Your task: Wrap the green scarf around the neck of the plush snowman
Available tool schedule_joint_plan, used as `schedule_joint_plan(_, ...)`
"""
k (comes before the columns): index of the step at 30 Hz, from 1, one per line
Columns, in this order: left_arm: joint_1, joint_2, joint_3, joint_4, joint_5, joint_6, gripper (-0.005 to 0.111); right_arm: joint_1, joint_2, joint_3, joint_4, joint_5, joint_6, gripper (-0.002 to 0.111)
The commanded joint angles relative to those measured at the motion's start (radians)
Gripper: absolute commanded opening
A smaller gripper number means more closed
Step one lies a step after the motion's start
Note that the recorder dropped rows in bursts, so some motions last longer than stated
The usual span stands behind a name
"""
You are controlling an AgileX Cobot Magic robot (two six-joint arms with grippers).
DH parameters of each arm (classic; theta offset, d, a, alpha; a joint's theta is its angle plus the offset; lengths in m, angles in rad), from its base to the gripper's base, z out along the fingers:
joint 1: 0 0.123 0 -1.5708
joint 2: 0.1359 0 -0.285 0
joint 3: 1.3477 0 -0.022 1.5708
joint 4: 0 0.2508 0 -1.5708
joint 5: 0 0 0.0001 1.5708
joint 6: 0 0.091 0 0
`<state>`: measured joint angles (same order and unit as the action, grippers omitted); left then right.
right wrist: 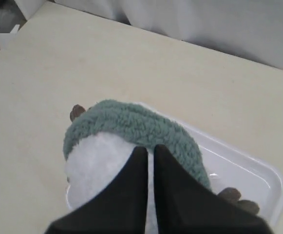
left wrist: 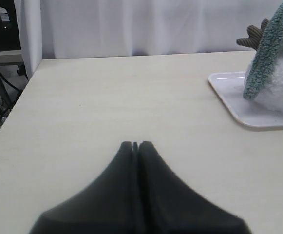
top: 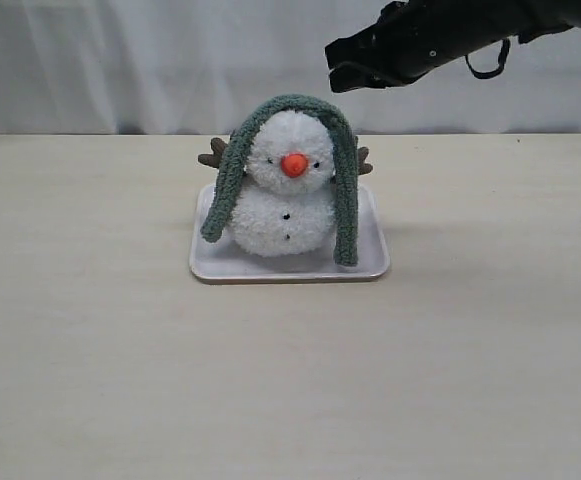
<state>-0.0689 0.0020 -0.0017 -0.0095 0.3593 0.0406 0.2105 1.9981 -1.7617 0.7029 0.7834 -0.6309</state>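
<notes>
The plush snowman [top: 288, 215] stands upright on a white tray [top: 370, 264]. The green scarf [top: 345, 200] lies draped over the top of its head, with one end hanging down each side to the tray. The snowman's neck [top: 288, 189] is bare at the front. My right gripper [top: 338, 70] hovers above and to the right of the head, shut and holding nothing. In the right wrist view its tips [right wrist: 150, 147] sit just over the scarf [right wrist: 131, 122] and the white head [right wrist: 97, 161]. My left gripper [left wrist: 136, 144] is shut and empty, well above the table and apart from the snowman [left wrist: 277, 90].
Brown twig arms [top: 213, 155] stick out behind the scarf on both sides. The tray's rim [left wrist: 229, 95] lies ahead of the left gripper. A white curtain [top: 170, 60] hangs behind the table's far edge. The left arm is out of the exterior view.
</notes>
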Motion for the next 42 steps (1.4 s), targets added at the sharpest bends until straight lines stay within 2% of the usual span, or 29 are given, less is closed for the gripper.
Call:
schedule_joint_plan(1, -0.002, -0.002, 0.002, 0.001, -0.013, -0.004, 0.0, 0.049, 0.057, -0.093, -0.096, 0.002, 0.057, 0.004)
schedule_joint_plan(7, -0.002, -0.002, 0.002, 0.001, -0.013, -0.004, 0.0, 0.106, 0.153, -0.224, -0.231, 0.014, 0.169, 0.004)
schedule_joint_plan(13, -0.002, -0.002, 0.002, 0.001, -0.016, -0.004, 0.0, 0.118, 0.229, -0.303, -0.248, 0.018, 0.225, 0.004)
schedule_joint_plan(24, -0.002, -0.002, 0.002, 0.001, -0.016, -0.004, 0.0, 0.132, 0.3, -0.309, -0.246, -0.095, 0.227, 0.004)
schedule_joint_plan(35, -0.002, -0.002, 0.002, 0.001, -0.016, -0.004, 0.0, 0.141, 0.32, -0.309, -0.297, -0.025, 0.231, 0.004)
schedule_joint_plan(42, -0.002, -0.002, 0.002, 0.001, -0.013, -0.004, 0.0, 0.141, 0.25, -0.309, -0.293, -0.005, 0.234, 0.005)
